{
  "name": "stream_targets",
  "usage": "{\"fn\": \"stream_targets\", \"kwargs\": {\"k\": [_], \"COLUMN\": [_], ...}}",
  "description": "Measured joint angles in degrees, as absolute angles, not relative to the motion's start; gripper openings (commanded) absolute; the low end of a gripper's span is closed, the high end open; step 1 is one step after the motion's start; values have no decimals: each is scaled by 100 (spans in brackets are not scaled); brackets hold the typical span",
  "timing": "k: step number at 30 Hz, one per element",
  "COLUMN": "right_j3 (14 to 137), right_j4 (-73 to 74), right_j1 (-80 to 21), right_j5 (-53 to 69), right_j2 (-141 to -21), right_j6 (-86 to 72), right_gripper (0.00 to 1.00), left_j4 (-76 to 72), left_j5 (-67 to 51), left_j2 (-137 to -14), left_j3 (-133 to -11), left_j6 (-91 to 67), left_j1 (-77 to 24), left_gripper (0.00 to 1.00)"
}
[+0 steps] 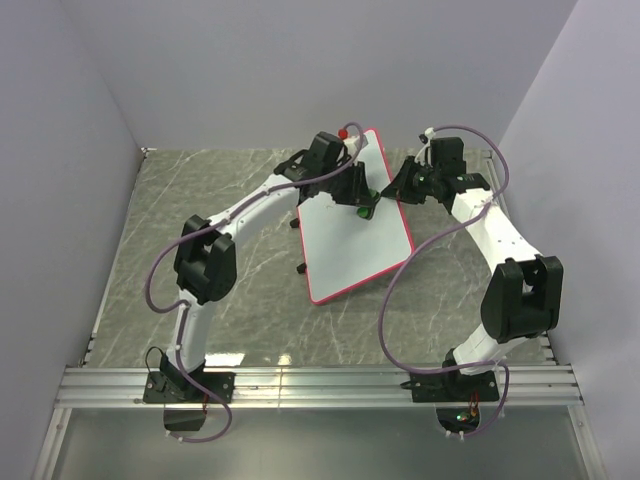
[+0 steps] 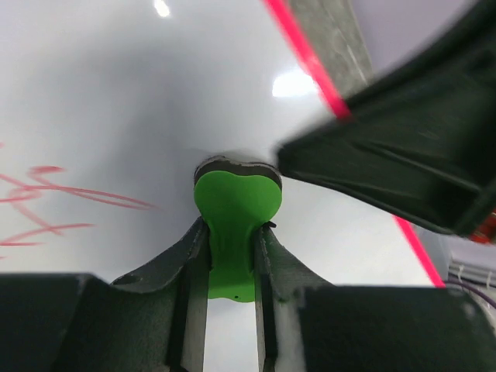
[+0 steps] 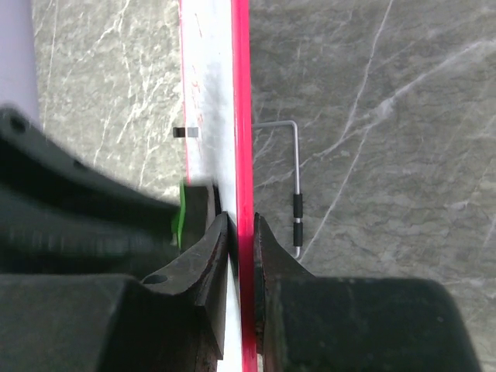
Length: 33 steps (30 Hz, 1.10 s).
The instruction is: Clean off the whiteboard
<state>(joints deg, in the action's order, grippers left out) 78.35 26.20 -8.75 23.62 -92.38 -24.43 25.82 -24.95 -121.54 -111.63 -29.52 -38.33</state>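
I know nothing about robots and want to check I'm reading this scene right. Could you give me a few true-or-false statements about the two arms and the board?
1. The left gripper holds a green eraser. True.
2. The whiteboard is already wiped clean. False: red scribbles remain on it.
3. The right gripper is shut on the whiteboard's rim. True.
4. The rim is blue. False: it is red-pink.

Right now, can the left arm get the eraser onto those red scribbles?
Probably yes. The left fingers hold the green eraser on the whiteboard, and only bare board lies between it and the red scribbles. The right fingers clamp the rim, off that path.
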Motion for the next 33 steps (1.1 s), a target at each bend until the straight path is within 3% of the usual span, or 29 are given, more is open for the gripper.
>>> {"fn": "stream_targets", "kwargs": {"k": [4, 16, 24, 33], "right_j3": [7787, 7789, 7830, 7832], "right_j4": [2622, 2681, 2722, 2742], "right_j1": [-878, -926, -934, -934], "right_j5": [2316, 2209, 2204, 2161], "right_j2": [-9203, -9172, -9185, -9201], "right_j6": [-2464, -2464, -2464, -2462], "right_gripper": [0, 0, 0, 0], "left_j4": [2512, 1951, 2108, 2432], "left_j5": [-2438, -2408, -2405, -2655], "left_j2": [-12311, -12355, -12344, -12344], "left_j3": [-11124, -9504, -9758, -11107], "left_j6": [-2936, -2886, -2766, -2670], "left_j1": [-3553, -2231, -2412, -3511], "left_gripper": [0, 0, 0, 0]}}
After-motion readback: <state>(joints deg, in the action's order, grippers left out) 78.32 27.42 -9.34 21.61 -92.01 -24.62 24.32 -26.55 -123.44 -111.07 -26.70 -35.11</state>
